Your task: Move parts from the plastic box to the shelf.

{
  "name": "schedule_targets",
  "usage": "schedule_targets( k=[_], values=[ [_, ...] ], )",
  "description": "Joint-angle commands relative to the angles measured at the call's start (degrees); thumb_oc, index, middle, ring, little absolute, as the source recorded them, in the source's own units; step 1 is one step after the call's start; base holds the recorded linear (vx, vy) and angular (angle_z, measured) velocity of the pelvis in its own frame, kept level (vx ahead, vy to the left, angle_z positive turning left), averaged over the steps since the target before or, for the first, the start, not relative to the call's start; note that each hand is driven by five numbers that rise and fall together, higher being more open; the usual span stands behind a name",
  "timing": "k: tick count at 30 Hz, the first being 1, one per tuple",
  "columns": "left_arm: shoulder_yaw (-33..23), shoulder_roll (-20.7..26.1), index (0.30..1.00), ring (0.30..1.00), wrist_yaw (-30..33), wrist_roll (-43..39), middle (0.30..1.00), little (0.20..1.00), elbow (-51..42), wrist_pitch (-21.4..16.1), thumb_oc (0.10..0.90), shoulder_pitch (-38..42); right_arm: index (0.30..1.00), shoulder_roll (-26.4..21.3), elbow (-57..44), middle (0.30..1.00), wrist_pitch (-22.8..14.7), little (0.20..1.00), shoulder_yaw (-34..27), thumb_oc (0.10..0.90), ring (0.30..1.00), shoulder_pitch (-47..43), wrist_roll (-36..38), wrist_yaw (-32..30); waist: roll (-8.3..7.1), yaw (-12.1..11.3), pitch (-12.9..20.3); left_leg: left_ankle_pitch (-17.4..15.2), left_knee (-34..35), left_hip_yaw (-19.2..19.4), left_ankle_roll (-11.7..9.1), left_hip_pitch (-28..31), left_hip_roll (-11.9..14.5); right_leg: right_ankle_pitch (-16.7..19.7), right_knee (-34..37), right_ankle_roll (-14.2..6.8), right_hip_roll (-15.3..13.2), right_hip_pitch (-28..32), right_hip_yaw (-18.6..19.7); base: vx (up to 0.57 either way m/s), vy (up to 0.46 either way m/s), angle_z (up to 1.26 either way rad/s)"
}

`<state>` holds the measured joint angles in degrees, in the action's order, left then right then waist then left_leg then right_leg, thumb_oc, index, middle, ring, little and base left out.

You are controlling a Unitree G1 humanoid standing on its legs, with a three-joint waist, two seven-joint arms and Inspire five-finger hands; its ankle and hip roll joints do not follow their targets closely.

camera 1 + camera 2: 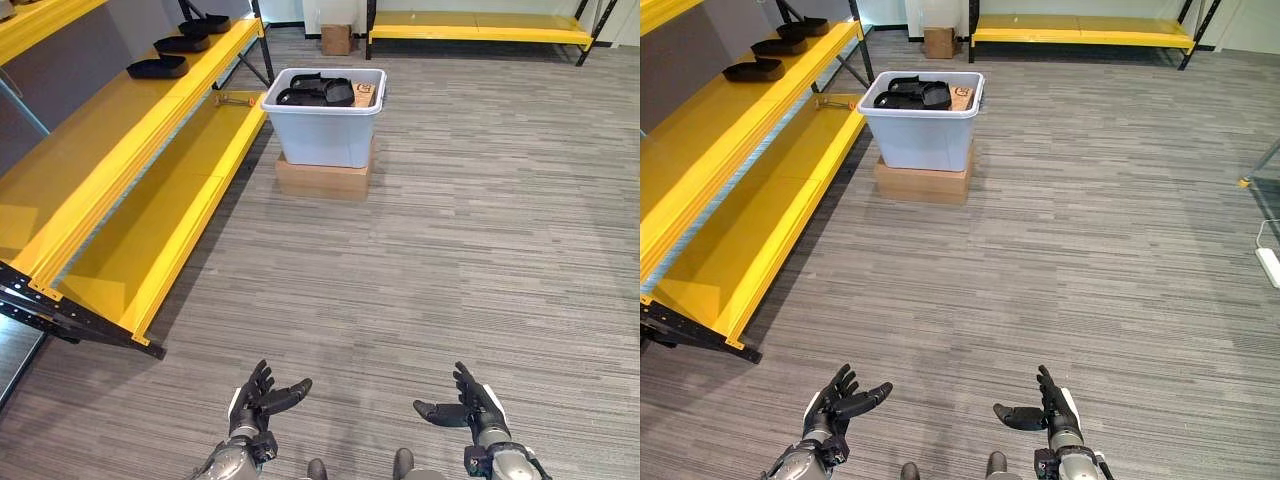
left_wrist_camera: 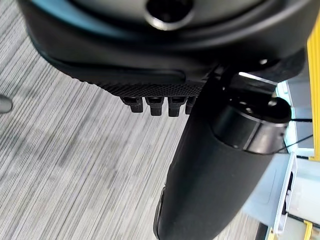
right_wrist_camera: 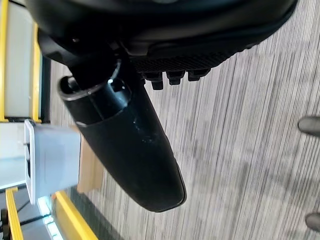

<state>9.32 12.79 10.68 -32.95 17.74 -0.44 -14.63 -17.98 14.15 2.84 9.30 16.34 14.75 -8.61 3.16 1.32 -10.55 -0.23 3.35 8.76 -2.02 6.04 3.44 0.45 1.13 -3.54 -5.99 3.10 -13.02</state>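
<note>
Nearest, the left hand (image 1: pixel 262 396) and the right hand (image 1: pixel 468 405) hover low over the striped grey carpet (image 1: pixel 450 260), palms turned toward each other, fingers straight and spread, thumbs pointing inward, nothing held in either. Both are dark and matte, on silver-grey wrists.

To the left runs a long shelf (image 1: pixel 120 190) with glossy yellow boards on a black metal frame (three levels, the lowest one jutting out toward the floor).

Further off, near the far end of that shelf, stands the plastic box (image 1: pixel 325 130): a pale grey tub with a rolled rim and slightly tapering walls, resting on a flat brown cardboard carton (image 1: pixel 322 180). Inside it lie black parts (image 1: pixel 316 92), shallow moulded tray shapes piled together, with a scrap of brown card at the right corner; a small mark on it is too small to read.

On the middle level of the shelf sit three more black trays (image 1: pixel 157 67) in a row, apart from one another.

At the back, a small cardboard box (image 1: pixel 336 39) stands against the wall, and a second yellow shelf (image 1: pixel 480 30) runs across to its right.
</note>
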Motion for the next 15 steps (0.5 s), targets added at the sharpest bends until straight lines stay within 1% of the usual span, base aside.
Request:
schedule_targets(
  k=[1,15],
  values=[
    [-2.37,2.83,1.0,1.0,-1.06,1.02,1.0,1.0,-3.61,-3.87,0.9,2.48,1.0,-0.84,-3.57,1.0,-4.37,1.0,-1.11,0.9,1.0,-3.51,-0.4,-0.52,-2.83,0.39,1.32,-0.56,0.27,0.25,-2.02,1.49,3.79,-3.98,2.73,-3.86,-2.7,7.06,1.67,0.0,0.0,0.0],
    [-2.79,2.55,1.0,1.0,-1.1,0.64,1.0,1.0,-3.39,-3.87,0.9,2.22,1.0,-0.88,-3.42,1.0,-4.13,1.0,-1.09,0.9,1.0,-3.61,-0.33,-0.41,-2.92,0.33,1.21,-0.57,0.34,0.28,-2.07,1.59,3.77,-4.04,2.81,-3.85,-2.74,7.12,1.67,0.0,0.0,0.0]
  ],
)
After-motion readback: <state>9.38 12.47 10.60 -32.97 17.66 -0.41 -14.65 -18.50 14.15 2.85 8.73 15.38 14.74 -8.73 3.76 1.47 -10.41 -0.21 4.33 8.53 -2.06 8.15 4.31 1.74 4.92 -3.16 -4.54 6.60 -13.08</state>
